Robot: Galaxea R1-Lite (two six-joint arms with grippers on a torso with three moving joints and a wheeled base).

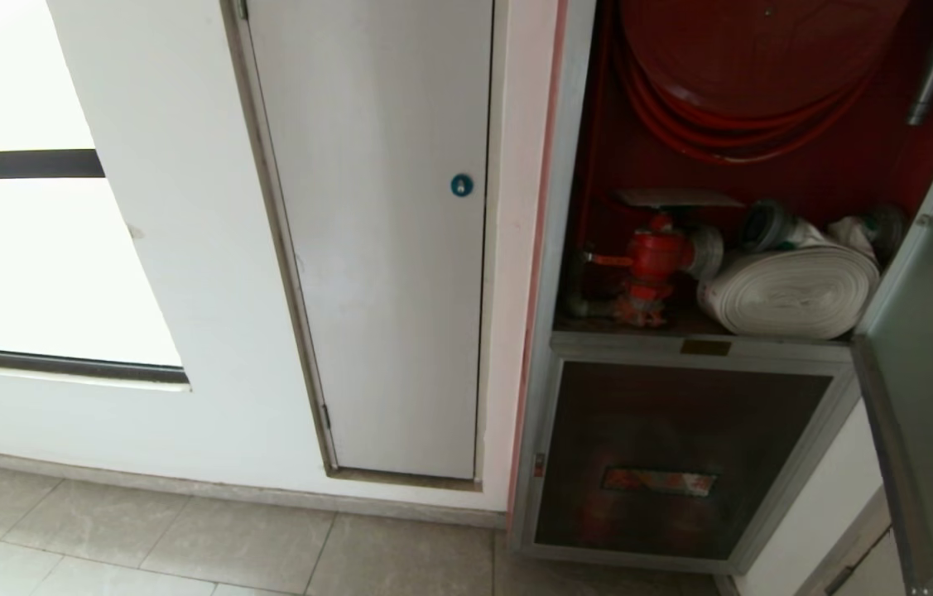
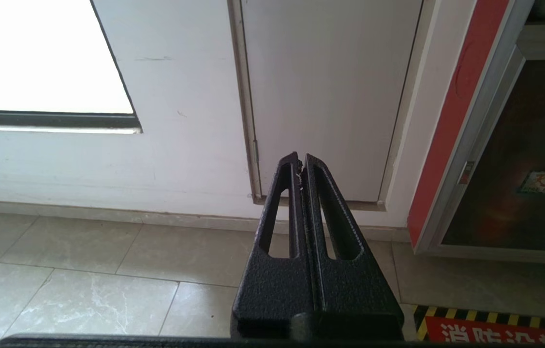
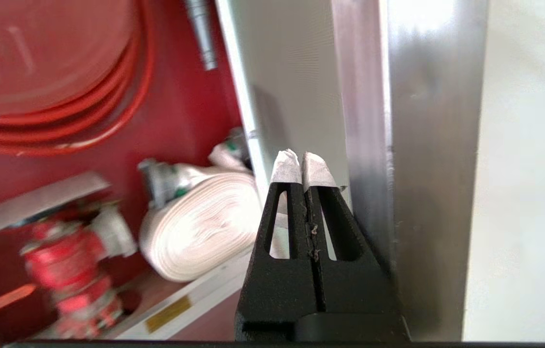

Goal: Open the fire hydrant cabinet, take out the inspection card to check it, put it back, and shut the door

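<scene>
My fingers [image 3: 296,166] are black, the right ones with white-wrapped tips; fire hydrant cabinet [image 1: 847,178] is red inside, silver frame; red hose coil [image 1: 752,79]; white rolled hose [image 1: 789,290]; plain white door [image 1: 375,248] with blue lock [image 1: 461,185]; beige floor tiles [image 1: 185,542].

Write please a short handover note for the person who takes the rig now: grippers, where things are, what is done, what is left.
Left gripper: shut, empty, low near the floor, facing the white door.
Right gripper: shut, empty, at the edge of the door.
Fire hydrant cabinet: door stands open on the right; red hose coil, hydrant valve and white hose roll show inside.
Done: door opened.
Left: the inspection card is on top of the hydrant valve; take it out, check it, return it, close the door.
</scene>
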